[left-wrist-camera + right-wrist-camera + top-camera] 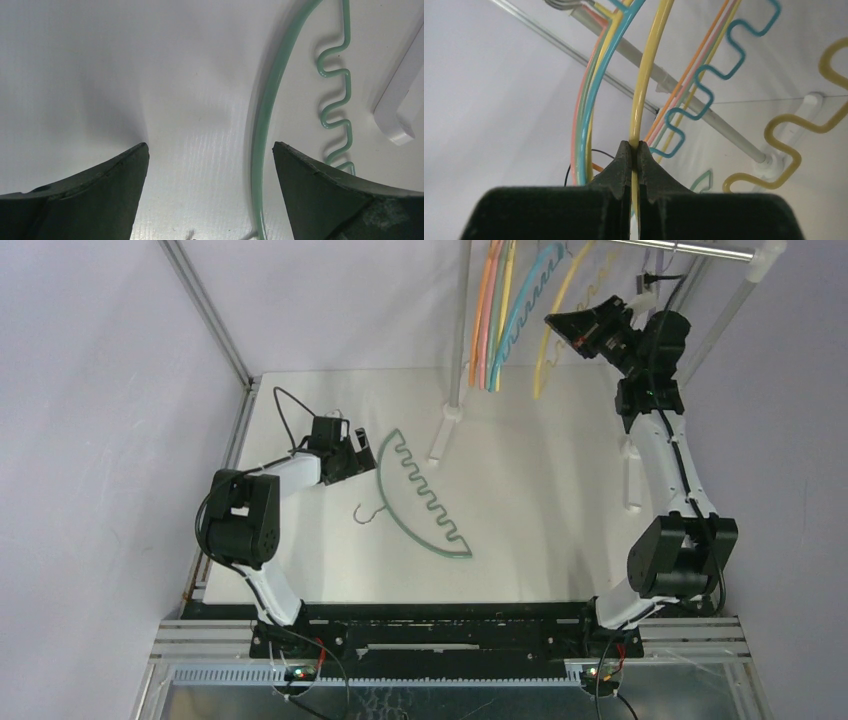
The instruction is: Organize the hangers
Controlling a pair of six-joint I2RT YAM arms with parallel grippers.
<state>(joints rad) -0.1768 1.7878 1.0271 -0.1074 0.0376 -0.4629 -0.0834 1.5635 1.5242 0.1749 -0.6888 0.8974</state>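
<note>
A pale green hanger point(420, 495) lies flat on the white table, its metal hook point(368, 512) pointing left. My left gripper point(362, 453) hovers low over its upper end, open. In the left wrist view the green arc point(261, 115) runs between the fingers, close to the right finger point(320, 185). My right gripper point(558, 322) is raised at the rack and shut on the thin arc of a yellow hanger point(646, 75), which passes between the closed pads at the gripper point(634, 145). Orange, pink, yellow and blue hangers point(497, 320) hang bunched to its left.
The rack's upright pole point(463, 320) stands at the back centre on a white foot point(440, 435). Its metal bar point(690, 250) crosses the top right, with another white leg point(632, 480) beside the right arm. A white foot point(400, 115) lies just right of the green hanger.
</note>
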